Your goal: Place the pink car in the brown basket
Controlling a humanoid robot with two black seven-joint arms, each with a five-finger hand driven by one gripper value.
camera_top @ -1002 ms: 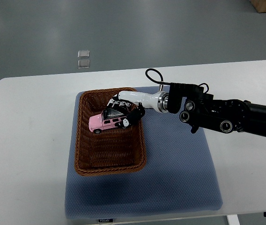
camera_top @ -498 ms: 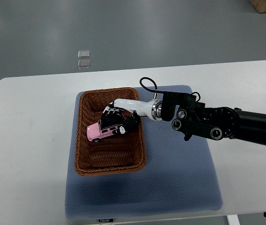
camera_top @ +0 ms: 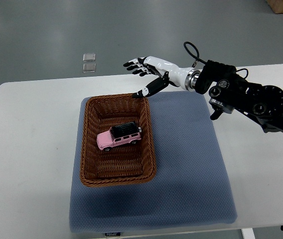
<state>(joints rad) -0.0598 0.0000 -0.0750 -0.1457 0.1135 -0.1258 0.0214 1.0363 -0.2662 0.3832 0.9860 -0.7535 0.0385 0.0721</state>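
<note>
**Q:** One arm is seen at work; how is its hand held?

**A:** The white-and-black fingered right hand (camera_top: 146, 69) is held above the far edge of the blue-grey padded mat (camera_top: 191, 164), just beyond the far right corner of the brown woven wicker basket (camera_top: 84, 149). The fingers (camera_top: 134, 64) are spread and nothing is grasped. The thumb is pointed down toward the basket rim, but contact with it cannot be confirmed. No left arm is shown.

**Q:** Where is the task object located?

**A:** The small pink toy car with the black roof (camera_top: 119, 138) is seated on the basket floor, near the middle, slightly toward the right wall. It is set upright on its wheels and lies roughly crosswise, with one end slightly raised in the picture. It is well apart from the hand.

**Q:** Why is this arrangement judged suitable?

**A:** The car is enclosed by the basket walls on all four sides, so rolling out is prevented. The basket is carried on the left half of the mat, which is laid on the white tabletop (camera_top: 27, 149); slipping is probably limited by the padded surface. The hand is clear of the basket opening, so the car is not at risk of being disturbed.

**Q:** What is the task status?

**A:** Placement is judged complete.
</note>
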